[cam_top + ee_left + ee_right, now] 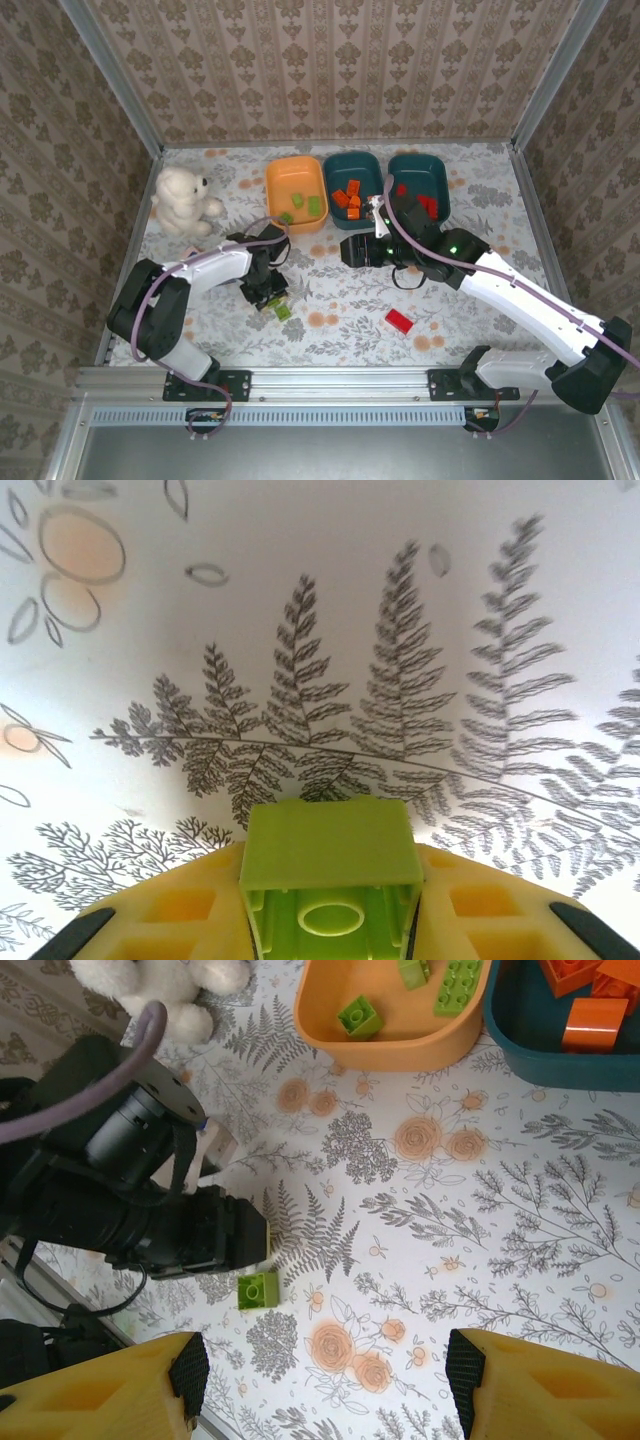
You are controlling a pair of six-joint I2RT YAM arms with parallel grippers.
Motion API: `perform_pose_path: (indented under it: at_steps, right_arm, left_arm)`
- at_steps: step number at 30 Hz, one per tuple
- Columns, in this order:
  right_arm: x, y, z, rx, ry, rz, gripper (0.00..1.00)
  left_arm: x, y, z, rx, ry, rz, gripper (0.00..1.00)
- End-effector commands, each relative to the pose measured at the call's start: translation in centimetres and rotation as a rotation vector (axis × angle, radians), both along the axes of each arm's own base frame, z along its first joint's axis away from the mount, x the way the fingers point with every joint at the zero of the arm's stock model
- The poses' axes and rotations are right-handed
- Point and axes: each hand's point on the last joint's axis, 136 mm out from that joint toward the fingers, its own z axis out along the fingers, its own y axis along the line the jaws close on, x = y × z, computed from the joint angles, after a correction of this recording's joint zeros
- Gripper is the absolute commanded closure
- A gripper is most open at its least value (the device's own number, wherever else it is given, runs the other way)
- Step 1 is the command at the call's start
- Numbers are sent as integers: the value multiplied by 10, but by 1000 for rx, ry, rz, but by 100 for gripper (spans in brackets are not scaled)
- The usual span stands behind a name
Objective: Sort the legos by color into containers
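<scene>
My left gripper [330, 920] is shut on a lime green lego [330, 845], hollow side to the camera, low over the table. In the top view that gripper [266, 292] is left of centre with a green lego [283, 311] at its tip; I cannot tell whether it is the same one. My right gripper [327, 1375] hangs open and holds nothing, near the table's middle [350, 250]. The orange tray [275, 195] holds green legos [314, 205]. The middle teal tray [352, 160] holds orange legos [347, 197], and the right teal tray [418, 163] red ones [428, 205]. A red lego [399, 320] lies on the table.
A white teddy bear [183, 200] sits at the left, behind the left arm. A small pale block [213, 1148] lies beside that arm. Walls close the table on three sides, and a metal rail [330, 380] runs along the near edge.
</scene>
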Motion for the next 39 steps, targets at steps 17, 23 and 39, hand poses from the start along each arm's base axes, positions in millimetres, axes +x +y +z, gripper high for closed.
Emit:
perform_pose_path:
  at_steps: [17,23,39]
  right_arm:
    - [-10,-11,5,2,61,-45,33]
    - [-10,-19,7,3,58,-69,32]
    - [-16,-43,-1,-17,77,-131,32]
  left_arm:
    - [219,-46,121,-24,-480,-272,67]
    - [279,-41,98,12,-473,-270,67]
    - [295,-41,41,43,-350,-199,65]
